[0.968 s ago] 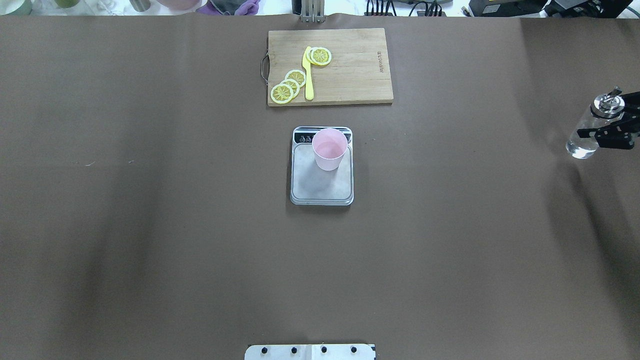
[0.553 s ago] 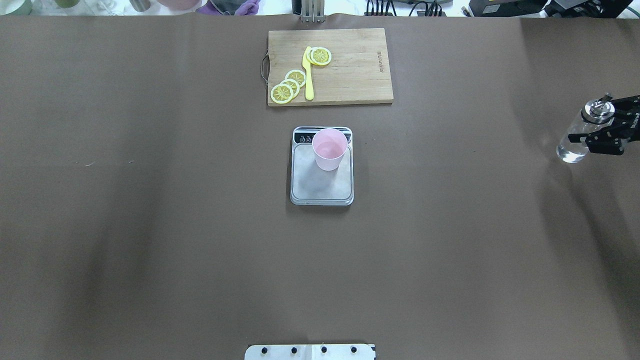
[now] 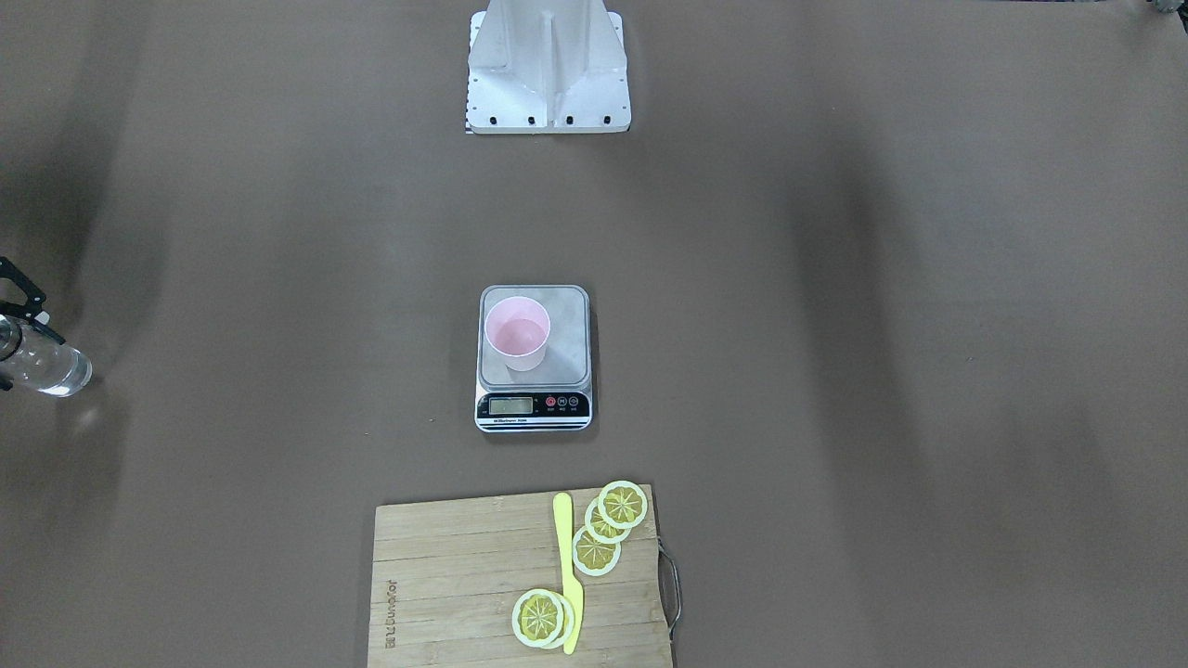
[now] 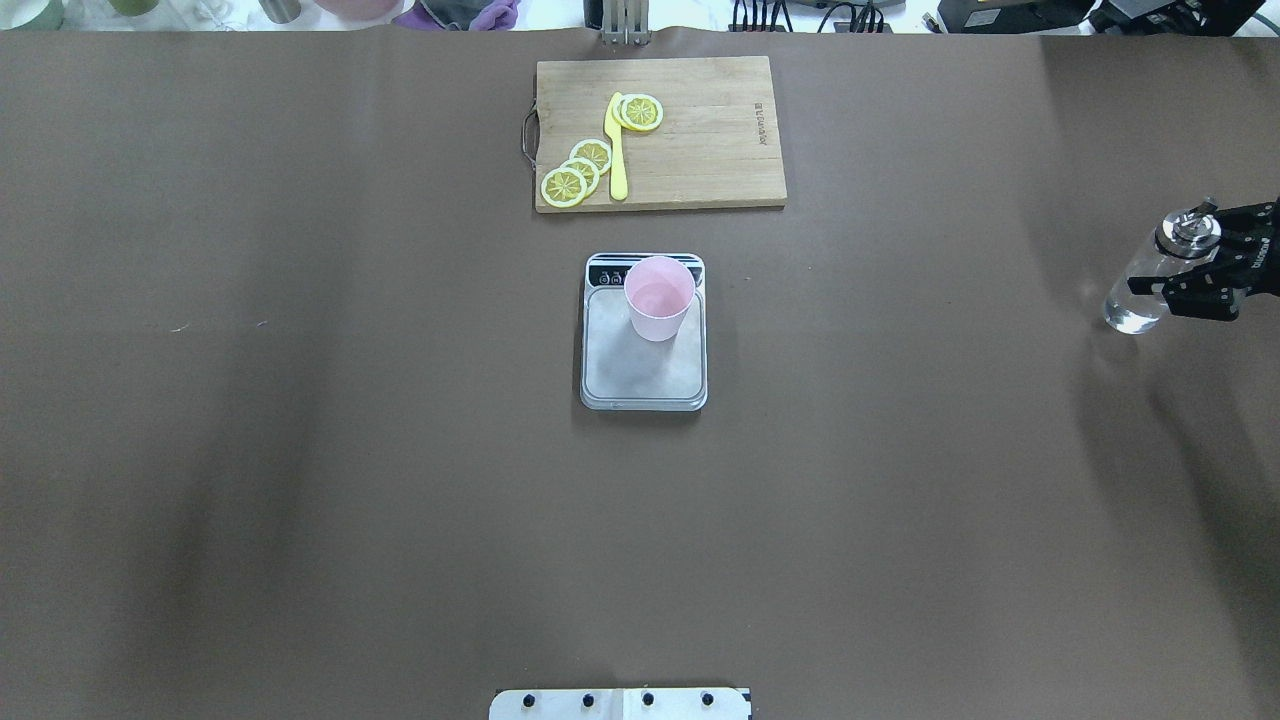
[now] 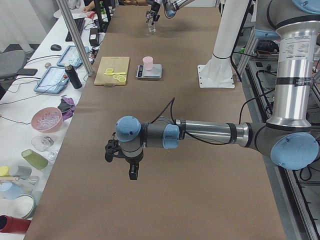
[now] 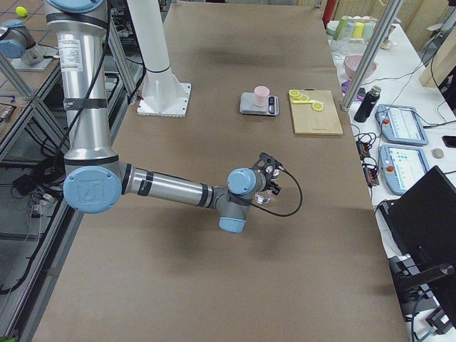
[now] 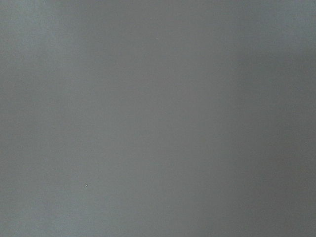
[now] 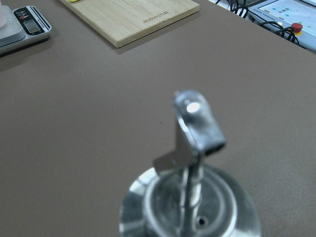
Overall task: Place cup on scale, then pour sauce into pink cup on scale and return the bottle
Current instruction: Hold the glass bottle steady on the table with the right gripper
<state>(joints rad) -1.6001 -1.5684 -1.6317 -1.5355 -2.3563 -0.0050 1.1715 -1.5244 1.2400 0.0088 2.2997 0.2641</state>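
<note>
The pink cup (image 4: 658, 295) stands upright on the far part of the scale (image 4: 640, 375), near its display; a little clear liquid shows inside the cup (image 3: 516, 334). My right gripper (image 4: 1192, 266) is shut on the clear glass bottle (image 4: 1140, 292) at the table's far right, holding it upright with its base close to the table. The bottle's silver pourer (image 8: 195, 128) fills the lower middle of the right wrist view. My left gripper (image 5: 120, 159) shows only in the exterior left view, over bare table; I cannot tell if it is open or shut.
A wooden cutting board (image 4: 700, 150) with lemon slices (image 4: 572, 178) and a yellow knife (image 4: 616, 150) lies beyond the scale. The robot's base plate (image 4: 620, 704) is at the near edge. Brown paper covers the table.
My right gripper has moved the bottle a little to the left in the overhead view and lower, nearer the table. The cup and scale have not moved.
</note>
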